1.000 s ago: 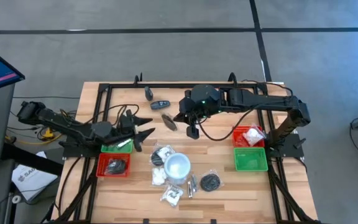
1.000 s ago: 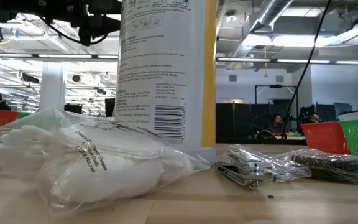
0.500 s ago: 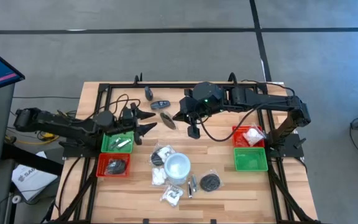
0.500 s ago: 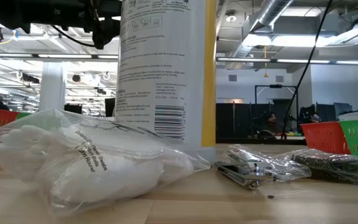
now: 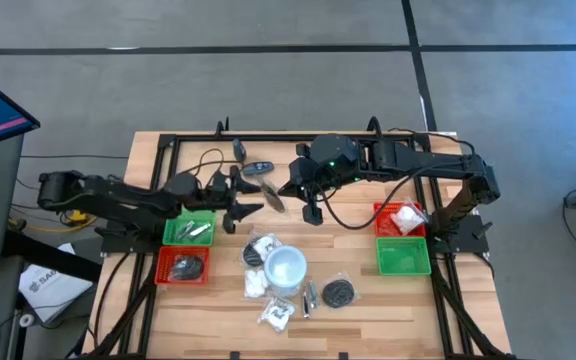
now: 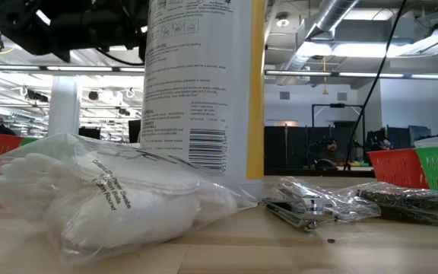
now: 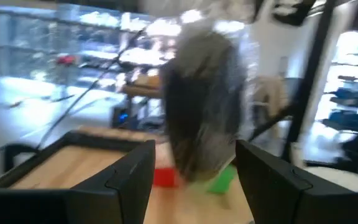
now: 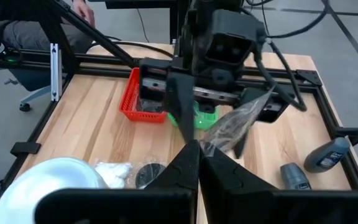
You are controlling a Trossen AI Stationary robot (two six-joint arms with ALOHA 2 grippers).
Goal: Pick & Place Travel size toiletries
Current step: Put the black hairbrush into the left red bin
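Two dark arms meet over the middle of your wooden tabletop (image 5: pixel 368 305), inside its black frame rail. Your left tool (image 5: pixel 253 197) reaches in from the left side and is part open around a dark oblong piece in a clear wrapper (image 5: pixel 273 197), which is lifted off the wood; the left wrist view shows it upright between the two fingers. Your right tool (image 5: pixel 310 212) hangs just beside it, fingers pressed together on that wrapper, so the gap between the two arms is tight.

Near the far edge lie two more small dark oblong pieces (image 5: pixel 239 151), close to the rail. At the left edge sit a green square tray (image 5: pixel 177 238) holding a silvery item, and a red square tray (image 5: pixel 165 272) holding a black one. At the right edge, a second red tray (image 5: pixel 380 214) holds white wrapped pieces, and a second green tray (image 5: pixel 403 258) sits in front of it.

Toward the near edge, a white round cup-like container (image 5: pixel 286 268) stands in a crowded cluster: a black round disc in a clear wrapper (image 5: pixel 339 293), white pieces in clear wrappers (image 5: pixel 256 285), and thin silvery sticks (image 5: pixel 309 297). Bare wood lies between this cluster and each pair of trays, and along the far right.
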